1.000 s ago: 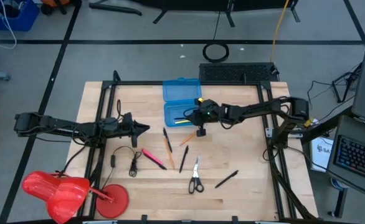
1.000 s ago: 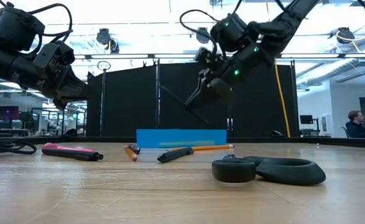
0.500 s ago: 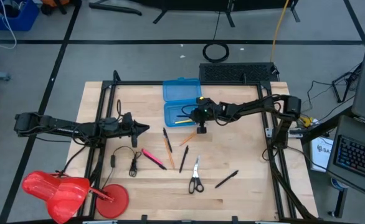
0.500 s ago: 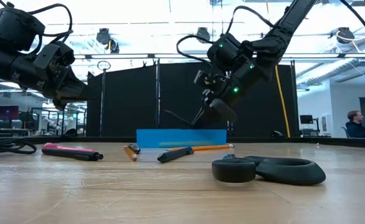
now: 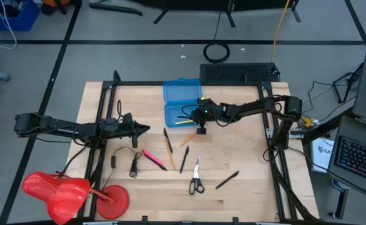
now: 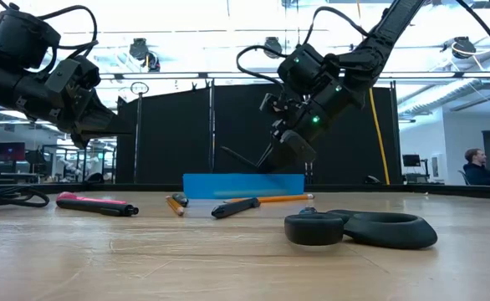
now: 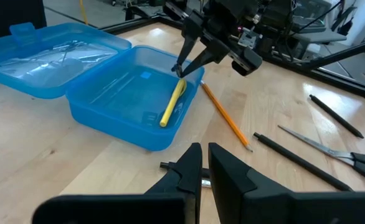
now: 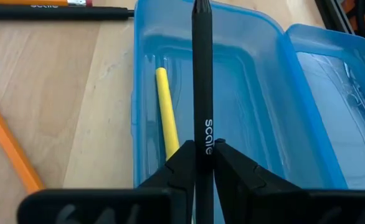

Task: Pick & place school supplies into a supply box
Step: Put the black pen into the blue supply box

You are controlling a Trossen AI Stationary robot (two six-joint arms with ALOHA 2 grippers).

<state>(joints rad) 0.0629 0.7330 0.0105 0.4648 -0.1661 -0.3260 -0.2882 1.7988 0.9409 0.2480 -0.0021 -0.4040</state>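
High view
- Box (image 5: 182,114): blue, lid flung open, at the table's (image 5: 252,194) far middle.
- Right gripper (image 5: 192,116): over the box's tray.
- Left gripper (image 5: 144,129): waits over the table's left part, well apart from the box.
- Loose supplies: pink pen (image 5: 152,158), orange pencil (image 5: 169,147), black pen (image 5: 183,160), scissors (image 5: 196,177), another black pen (image 5: 227,180).

Low view
- Right gripper (image 6: 272,159): hangs just above the box (image 6: 243,186), a thin black pen (image 6: 243,159) slanting up to the left from it.
- Scissors (image 6: 360,229): nearest, on the table.

Left wrist view
- Left fingers (image 7: 227,180): pressed together, nothing between them.
- Yellow pencil (image 7: 172,104): lies inside the tray.

Right wrist view
- Right fingers (image 8: 179,163): pinching a black pen (image 8: 202,74) that points over the tray.
- Yellow pencil (image 8: 166,119): in the tray, beside the pen.
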